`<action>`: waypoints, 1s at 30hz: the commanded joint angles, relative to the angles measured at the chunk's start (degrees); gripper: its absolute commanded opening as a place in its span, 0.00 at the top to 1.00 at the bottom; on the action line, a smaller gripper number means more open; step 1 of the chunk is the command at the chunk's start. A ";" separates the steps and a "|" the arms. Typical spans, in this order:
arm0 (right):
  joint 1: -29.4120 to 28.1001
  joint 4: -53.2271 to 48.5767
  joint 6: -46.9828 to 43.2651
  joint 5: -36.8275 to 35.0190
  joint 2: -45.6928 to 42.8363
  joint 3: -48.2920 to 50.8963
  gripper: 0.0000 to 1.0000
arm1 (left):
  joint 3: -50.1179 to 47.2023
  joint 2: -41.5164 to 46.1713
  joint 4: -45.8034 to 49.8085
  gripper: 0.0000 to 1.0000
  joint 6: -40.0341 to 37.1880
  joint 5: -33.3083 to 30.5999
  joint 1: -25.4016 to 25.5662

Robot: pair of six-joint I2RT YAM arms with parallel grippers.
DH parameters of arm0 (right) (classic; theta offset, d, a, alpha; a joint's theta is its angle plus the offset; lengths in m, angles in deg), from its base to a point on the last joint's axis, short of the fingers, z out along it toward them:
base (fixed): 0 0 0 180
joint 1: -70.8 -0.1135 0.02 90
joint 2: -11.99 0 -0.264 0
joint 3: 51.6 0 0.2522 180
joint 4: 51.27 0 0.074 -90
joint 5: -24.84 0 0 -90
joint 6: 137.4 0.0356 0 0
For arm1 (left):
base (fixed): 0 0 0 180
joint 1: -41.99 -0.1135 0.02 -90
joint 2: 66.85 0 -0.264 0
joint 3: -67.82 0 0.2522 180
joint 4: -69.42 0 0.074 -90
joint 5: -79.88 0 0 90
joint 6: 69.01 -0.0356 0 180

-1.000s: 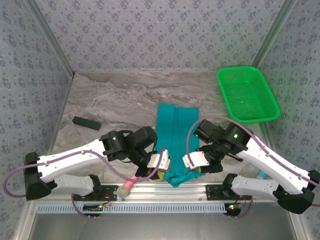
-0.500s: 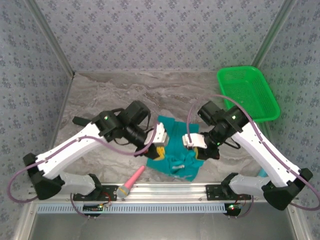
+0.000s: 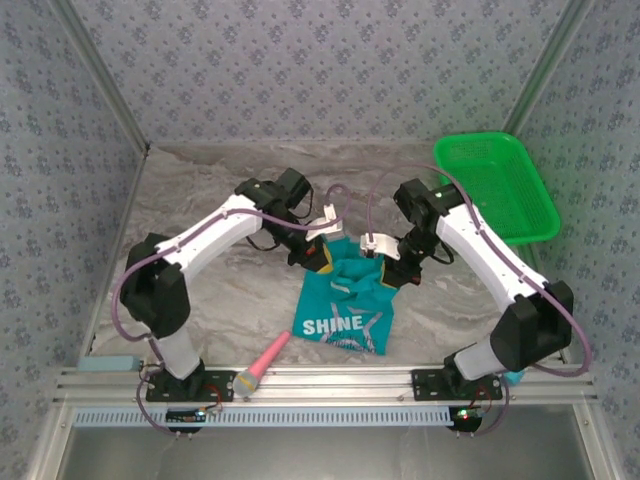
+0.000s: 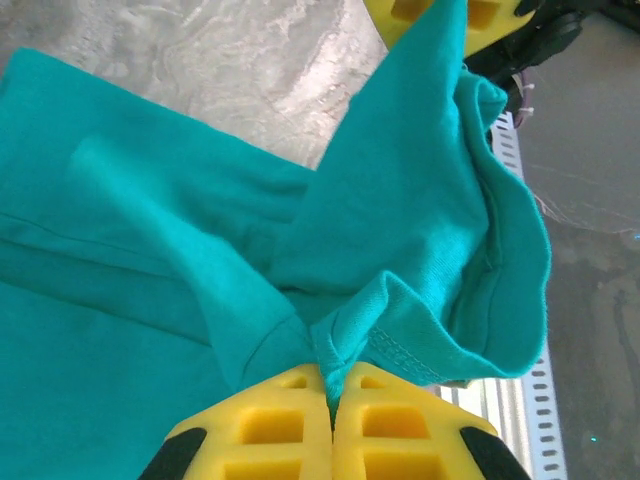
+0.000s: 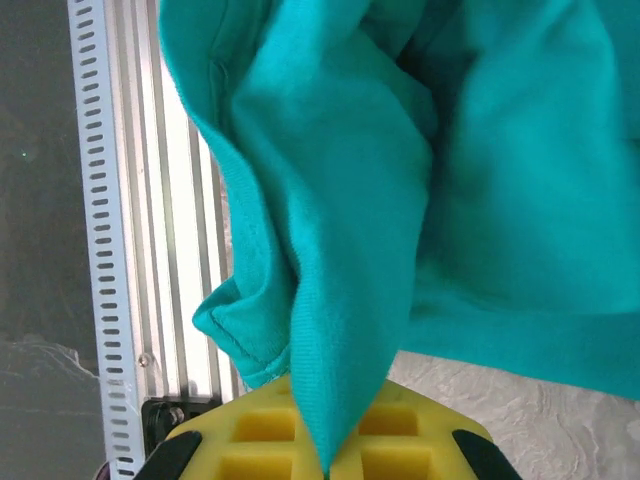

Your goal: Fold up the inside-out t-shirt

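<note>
The inside-out t-shirt (image 3: 345, 305) is teal and stretches from both grippers toward the near edge, its lower part showing a white "SHINE" print. My left gripper (image 3: 322, 256) is shut on the shirt's upper left corner. My right gripper (image 3: 386, 266) is shut on the upper right corner. In the left wrist view the yellow left gripper (image 4: 333, 385) pinches a stitched fold of the t-shirt (image 4: 150, 250). In the right wrist view the right gripper (image 5: 326, 450) clamps a hanging fold of the t-shirt (image 5: 480, 200).
A green plastic basket (image 3: 495, 188) stands at the back right of the marbled table (image 3: 220, 190). A pink-handled tool (image 3: 262, 362) lies by the metal rail (image 3: 330, 380) at the near edge, left of the shirt's hem.
Both grippers have travelled from the near edge toward the middle of the table, carrying the shirt's end with them. The cloth has turned over and opened out, baring the white print.
</note>
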 commanded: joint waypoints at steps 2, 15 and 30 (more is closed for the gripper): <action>2.28 0.53 -1.33 1.97 1.75 -0.38 1.00 | 3.56 -2.69 -1.55 1.00 -2.25 3.50 -1.87; 9.32 7.52 0.72 -0.11 11.01 -2.61 1.00 | 8.11 -12.52 -4.87 1.00 -4.44 1.25 -5.32; 12.33 15.38 3.41 -4.50 18.12 -3.50 1.00 | 9.68 -19.25 -14.49 1.00 -1.12 -6.33 -6.22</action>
